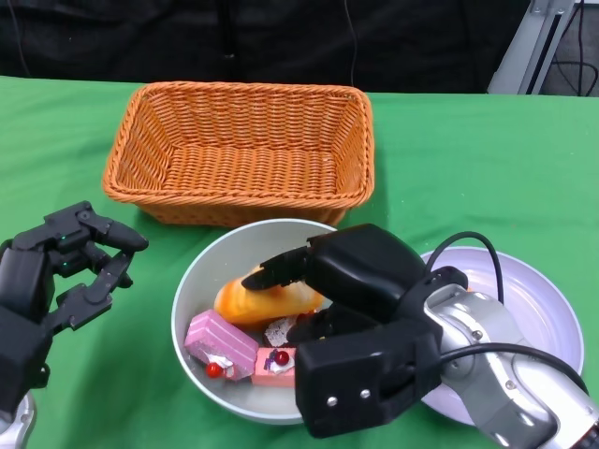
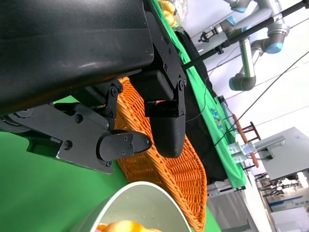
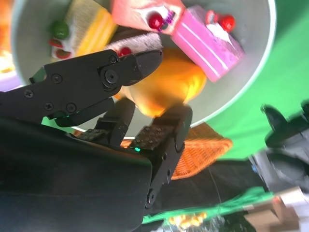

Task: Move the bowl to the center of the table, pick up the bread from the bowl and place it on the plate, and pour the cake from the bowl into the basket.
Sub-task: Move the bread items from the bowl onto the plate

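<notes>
- Bread (image 1: pixel 267 297) sits in the bowl (image 1: pixel 201 271), upper middle of it, long axis running roughly left-right across the head view, slightly tilted.
- Bowl is already mid-table, just in front of the basket (image 1: pixel 243 154), its right rim beside the plate (image 1: pixel 533 309).
- Right hand (image 1: pixel 360 309) is over the bowl's right half; one finger lies along the top of the bread, the rest sit toward its right end.
- Right wrist view: fingers (image 3: pixel 120 72) bracket the bread (image 3: pixel 169 87), one above, others (image 3: pixel 164 135) below. Looks like contact, but I can't tell if the grasp has closed. Fingers fairly wide, not narrow.
- Key relation: bread lies straight ahead of the right fingertips, with its long axis roughly in line with the reach, but the fingers straddle its middle, not the right end. Slip risk on lift, my judgement.
- Pink cake slices (image 1: pixel 220 341) lie just in front of the bread, near the fingers; could get nudged.
- Left hand (image 1: pixel 65 271) is left of the bowl, apart from it, fingers closed, holding nothing. Farther from the bread than the right.
- Plate is on the right-hand side, so a short carry.
</notes>
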{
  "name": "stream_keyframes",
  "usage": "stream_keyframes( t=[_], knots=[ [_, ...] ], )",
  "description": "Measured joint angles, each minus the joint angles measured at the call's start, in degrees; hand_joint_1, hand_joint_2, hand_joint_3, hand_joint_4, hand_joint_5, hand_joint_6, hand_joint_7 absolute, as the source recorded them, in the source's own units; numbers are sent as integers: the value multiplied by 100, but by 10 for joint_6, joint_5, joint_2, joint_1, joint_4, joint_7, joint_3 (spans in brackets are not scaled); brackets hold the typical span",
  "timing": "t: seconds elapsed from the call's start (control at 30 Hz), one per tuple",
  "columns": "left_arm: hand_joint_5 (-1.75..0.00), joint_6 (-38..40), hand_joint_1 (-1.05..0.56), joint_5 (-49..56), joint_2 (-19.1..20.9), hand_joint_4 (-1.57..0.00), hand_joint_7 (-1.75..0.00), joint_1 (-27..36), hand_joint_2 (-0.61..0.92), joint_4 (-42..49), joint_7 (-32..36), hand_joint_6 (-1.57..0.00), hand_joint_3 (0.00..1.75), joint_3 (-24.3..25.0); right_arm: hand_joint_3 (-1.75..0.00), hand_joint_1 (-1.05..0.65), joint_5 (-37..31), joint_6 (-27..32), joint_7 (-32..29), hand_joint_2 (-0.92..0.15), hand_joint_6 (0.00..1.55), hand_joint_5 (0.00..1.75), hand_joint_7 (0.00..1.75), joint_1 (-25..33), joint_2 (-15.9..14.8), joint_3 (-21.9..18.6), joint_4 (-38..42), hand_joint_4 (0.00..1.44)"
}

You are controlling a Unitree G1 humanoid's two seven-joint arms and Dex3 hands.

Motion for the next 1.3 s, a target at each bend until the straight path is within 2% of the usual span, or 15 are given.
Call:
stream_keyframes(
  t=[0.2,0.33,0.57,0.6,0.63,0.7,0.8,0.9,1.0,1.2,1.3],
  knots=[
    [-149,-1,-11,-6,0,-78,-105,0,79,1,0,-83,54,0,-1,-55,-71,58,28,-88,43,12,0,-2,4,36,-19,84],
    [-149,-1,-12,-8,0,-78,-105,0,80,1,0,-83,53,0,-1,-60,-116,73,28,-90,41,11,0,-9,7,56,-18,89],
    [-148,-1,-10,-10,0,-78,-106,0,81,1,0,-82,52,0,0,-58,-127,76,26,-91,33,17,0,-11,14,60,-15,104],
    [-148,-1,-11,-10,0,-79,-106,0,81,1,0,-82,51,0,0,-57,-122,73,24,-91,31,32,0,-12,15,60,-12,113],
    [-148,-1,-11,-10,0,-79,-106,0,81,1,0,-82,51,0,0,-56,-118,70,21,-91,31,48,0,-12,16,58,-9,109],
    [-148,-1,-11,-10,0,-79,-106,0,81,1,0,-82,52,0,0,-55,-109,68,18,-91,37,68,3,-12,18,57,-4,103],
    [-149,-1,-10,-10,0,-79,-105,0,81,1,0,-83,53,0,0,-55,-107,65,16,-91,46,80,5,-17,19,56,2,101],
    [-149,-1,-11,-10,0,-79,-105,0,80,1,0,-83,53,0,0,-55,-102,58,13,-91,65,98,8,-18,19,56,5,92],
    [-149,-1,-11,-10,0,-78,-106,0,79,1,0,-83,53,-1,0,-53,-92,46,3,-90,73,109,7,-18,19,53,8,89],
    [-150,-1,-11,-10,0,-78,-107,0,79,1,0,-82,53,-1,0,-53,-86,40,4,-91,75,113,5,-16,19,52,12,88],
    [-150,-1,-11,-10,0,-78,-106,0,80,1,0,-82,53,-1,0,-59,-110,53,11,-91,73,117,3,-17,16,61,12,90]
  ],
)
